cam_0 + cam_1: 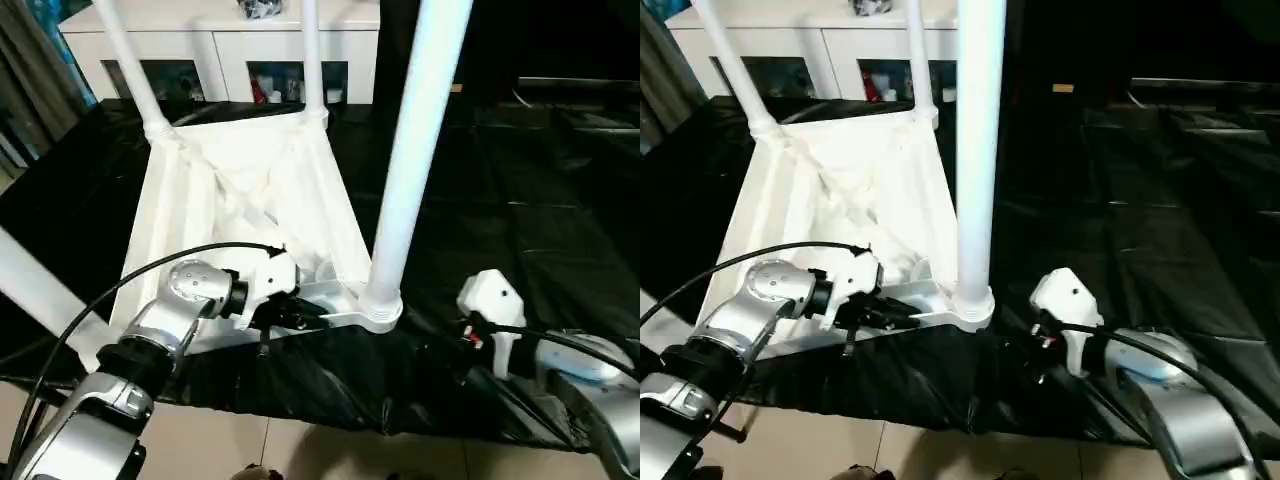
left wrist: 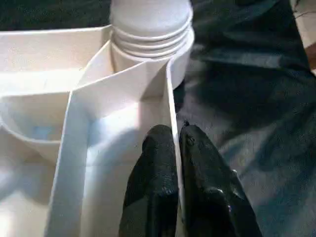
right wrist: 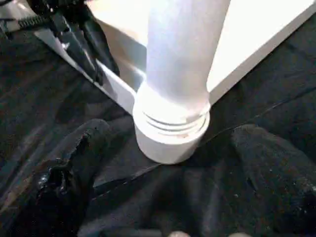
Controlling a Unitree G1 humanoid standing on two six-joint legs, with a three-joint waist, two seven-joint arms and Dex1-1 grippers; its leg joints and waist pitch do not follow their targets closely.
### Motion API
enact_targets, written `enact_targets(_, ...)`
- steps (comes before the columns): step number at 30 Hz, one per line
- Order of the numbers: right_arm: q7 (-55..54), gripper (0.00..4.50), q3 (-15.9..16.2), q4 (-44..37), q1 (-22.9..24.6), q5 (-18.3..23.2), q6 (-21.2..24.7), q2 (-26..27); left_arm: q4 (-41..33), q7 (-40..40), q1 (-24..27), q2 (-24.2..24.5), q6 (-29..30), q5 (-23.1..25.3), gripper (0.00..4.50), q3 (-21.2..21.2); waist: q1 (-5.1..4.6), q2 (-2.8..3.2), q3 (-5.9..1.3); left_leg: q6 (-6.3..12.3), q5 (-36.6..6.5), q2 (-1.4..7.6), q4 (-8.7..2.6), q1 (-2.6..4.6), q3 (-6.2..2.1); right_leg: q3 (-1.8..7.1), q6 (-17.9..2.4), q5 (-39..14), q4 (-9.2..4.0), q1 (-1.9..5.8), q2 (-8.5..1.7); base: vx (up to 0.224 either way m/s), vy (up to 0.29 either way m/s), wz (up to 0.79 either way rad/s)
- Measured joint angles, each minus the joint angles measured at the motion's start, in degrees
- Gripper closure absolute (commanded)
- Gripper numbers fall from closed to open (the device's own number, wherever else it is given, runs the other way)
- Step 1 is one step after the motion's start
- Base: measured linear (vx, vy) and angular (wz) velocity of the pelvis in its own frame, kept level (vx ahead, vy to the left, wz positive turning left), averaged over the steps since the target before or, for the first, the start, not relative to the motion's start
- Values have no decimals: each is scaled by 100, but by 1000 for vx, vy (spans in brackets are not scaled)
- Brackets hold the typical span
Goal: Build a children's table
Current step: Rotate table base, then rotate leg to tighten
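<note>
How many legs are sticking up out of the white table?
4: one near leg in the corner socket between the tools, one at the near-left corner, and two at the far corners, left and right. The near-left corner is partly hidden.

Upturned children's table [image 1: 840, 190] on black sheet [image 1: 1160, 230], near-right leg [image 1: 978, 150] upright in socket, left gripper [image 1: 902, 311] pinching near rim.

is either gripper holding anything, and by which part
The left gripper pinches the upturned table top by its thin side rim, near the corner leg. The right gripper is open, empty.

We see even indoor light, white table [image 1: 250, 200] blown out against the dark sheet [image 1: 520, 230], wrist views soft, near fingers [image 2: 158, 197] blurred
</note>
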Motion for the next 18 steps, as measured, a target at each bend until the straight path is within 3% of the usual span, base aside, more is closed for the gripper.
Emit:
enact_targets(7, -58, 0, 340, 632, -531, -253, -421, 342, -16, -6, 35, 28, 14, 11, 449, 86, 33, -1, 0, -1, 1, -2, -12, -2, 1, 2, -3, 2, -1, 1, -1, 0, 0, 0)
enact_targets(12, 40, 49, 421, 870, -759, -255, -581, 407, -166, -22, 93, -7, 2, 11, 450, 72, 87, -1, 0, -1, 1, -2, -8, -11, 8, 7, -31, 17, -3, 5, -4, 0, 0, 0)
enact_targets(18, 332, 104, 628, 1289, -1046, -342, -805, 397, -198, -71, 99, -2, -16, 47, 450, 28, 88, -29, -1, 0, 1, -1, -8, -18, 9, 5, -30, 13, -3, 0, -5, 0, 0, 0)
